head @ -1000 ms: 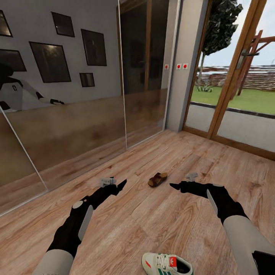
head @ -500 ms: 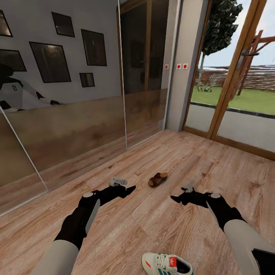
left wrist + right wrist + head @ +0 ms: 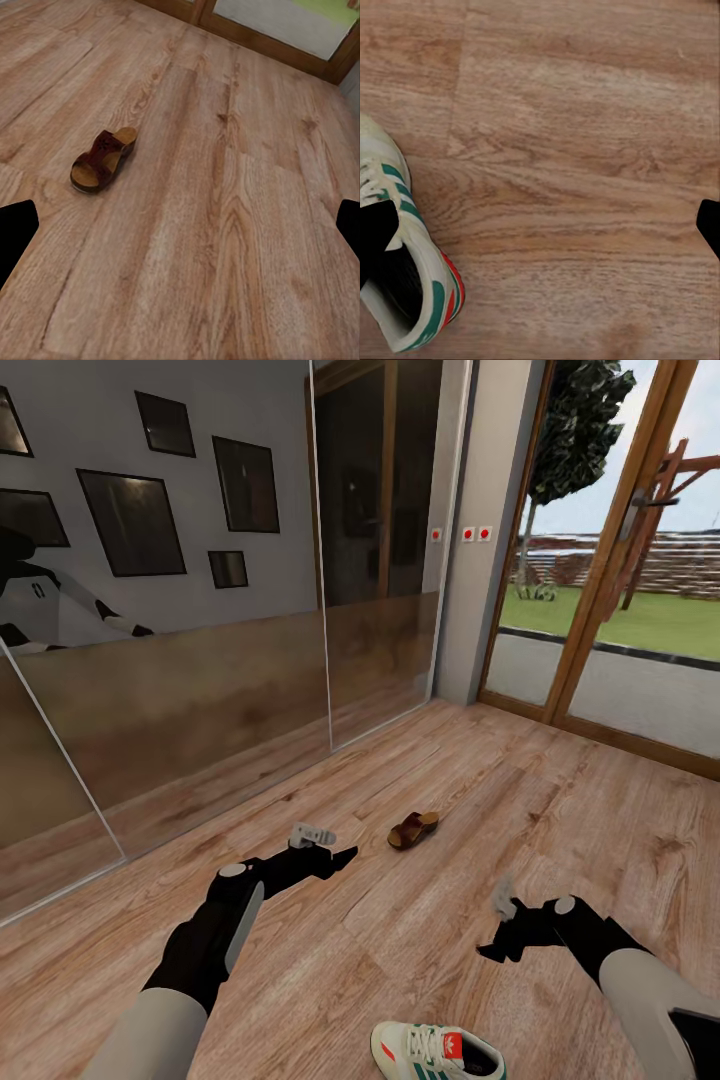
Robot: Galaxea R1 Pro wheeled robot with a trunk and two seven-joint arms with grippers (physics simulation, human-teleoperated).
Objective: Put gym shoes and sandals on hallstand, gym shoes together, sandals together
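Mirrored wardrobe left, glazed door right.
We see a mirrored sliding wardrobe [image 3: 170,630] filling the left half of the frame, w/ dark picture frames [image 3: 132,520] reflected at upper left. A grey wall pillar [image 3: 478,530] w/ three red-dot switches [image 3: 468,534] stands at centre. At right, a wood-framed glass door [image 3: 610,550] shows lawn [image 3: 650,622] & a tree [image 3: 572,430] outside.

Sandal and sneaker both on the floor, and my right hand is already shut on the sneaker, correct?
Not quite. The right hand is open and empty, hovering above the sneaker, as the right wrist view shows. The sandal and sneaker do lie on the floor.
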